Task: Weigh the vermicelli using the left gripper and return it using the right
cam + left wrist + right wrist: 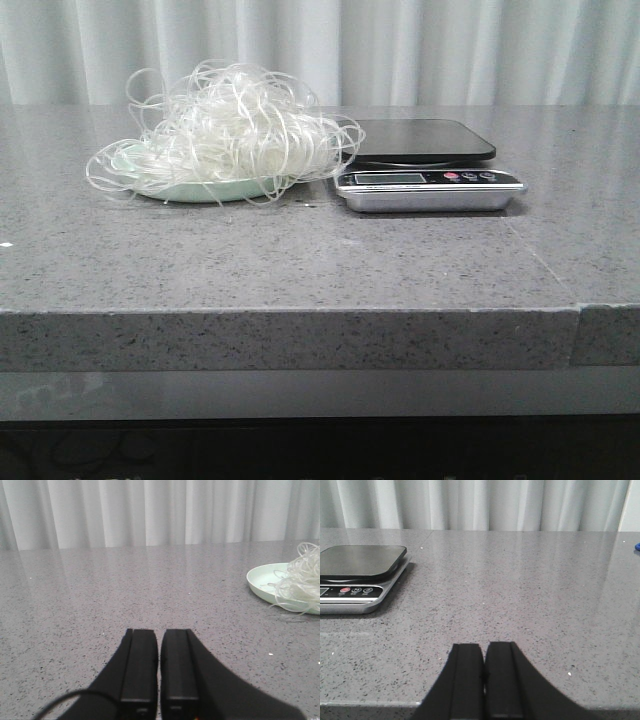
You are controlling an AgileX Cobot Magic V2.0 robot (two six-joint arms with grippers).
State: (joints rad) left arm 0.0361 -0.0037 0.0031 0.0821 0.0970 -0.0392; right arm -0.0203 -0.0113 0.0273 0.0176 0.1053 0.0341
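You see one vermicelli [235,125] tangle, one plate [190,190], one kitchen scale [425,165]. Left hand [159,652] and right hand [484,667]: fingers pressed together, holding nothing.

No text, brand or number can be read anywhere. The scale [430,178] has a small display window [393,178] on its front strip, but it is too blurred to show any digits. The red and dark buttons [354,590] beside the window carry marks too small to make out.
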